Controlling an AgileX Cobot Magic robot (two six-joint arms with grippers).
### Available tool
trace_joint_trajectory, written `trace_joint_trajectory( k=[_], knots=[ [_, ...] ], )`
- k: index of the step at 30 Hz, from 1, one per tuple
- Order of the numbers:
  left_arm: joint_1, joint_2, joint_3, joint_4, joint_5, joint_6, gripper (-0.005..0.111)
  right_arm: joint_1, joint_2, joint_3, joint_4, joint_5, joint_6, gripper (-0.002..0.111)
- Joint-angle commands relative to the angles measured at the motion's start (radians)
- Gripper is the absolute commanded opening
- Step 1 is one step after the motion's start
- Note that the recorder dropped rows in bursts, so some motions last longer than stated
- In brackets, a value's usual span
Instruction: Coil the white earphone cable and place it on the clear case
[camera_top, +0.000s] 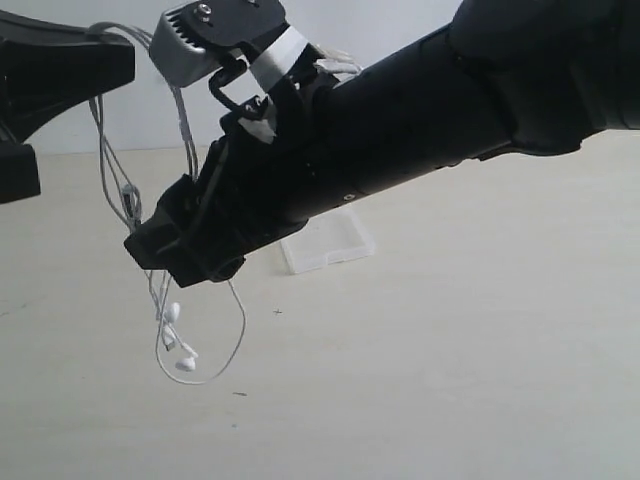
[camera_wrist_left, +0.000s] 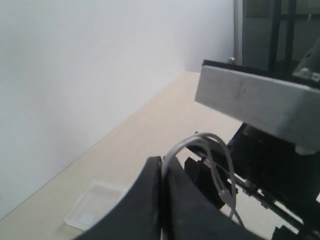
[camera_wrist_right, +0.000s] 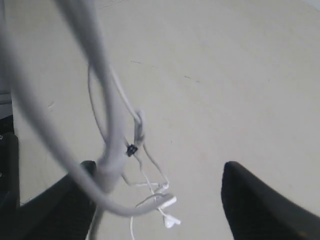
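Observation:
The white earphone cable (camera_top: 185, 130) hangs in loose loops in the air, pinched at the top in my left gripper (camera_top: 120, 60), which is shut on it. The left wrist view shows the cable (camera_wrist_left: 212, 142) arching out from between the closed fingers (camera_wrist_left: 150, 200). Two earbuds (camera_top: 172, 318) dangle lowest, above the table. My right gripper (camera_top: 165, 260) reaches across to the hanging strands and stands open; the cable (camera_wrist_right: 107, 115) runs past one finger (camera_wrist_right: 75, 200), with the earbuds (camera_wrist_right: 170, 202) below the gap. The clear case (camera_top: 335, 245) lies on the table, partly hidden by the right arm, and also shows as the case (camera_wrist_left: 95, 202).
The pale table (camera_top: 450, 380) spreads out under both arms. A white wall (camera_wrist_left: 75, 75) runs along its far edge. The right arm's grey camera block (camera_wrist_left: 255, 100) sits close to my left gripper.

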Motion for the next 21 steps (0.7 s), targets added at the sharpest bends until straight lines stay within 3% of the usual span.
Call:
trace_joint_trajectory(
  k=[1,6,14,21],
  knots=[
    [0.003,-0.005,-0.036,-0.022,0.011,-0.035,0.000,-0.003,0.018,0.003,0.042,-0.032,-0.026,0.066],
    [0.003,-0.004,-0.039,-0.022,0.008,-0.048,0.000,-0.003,0.025,0.003,0.213,-0.048,-0.153,0.064],
    [0.003,-0.004,-0.039,0.015,0.027,-0.080,0.000,-0.003,0.049,0.003,0.194,-0.026,-0.153,0.064],
    [0.003,-0.004,-0.039,0.035,0.037,-0.084,0.000,-0.003,0.060,0.003,-0.105,-0.006,0.189,0.073]
  ],
)
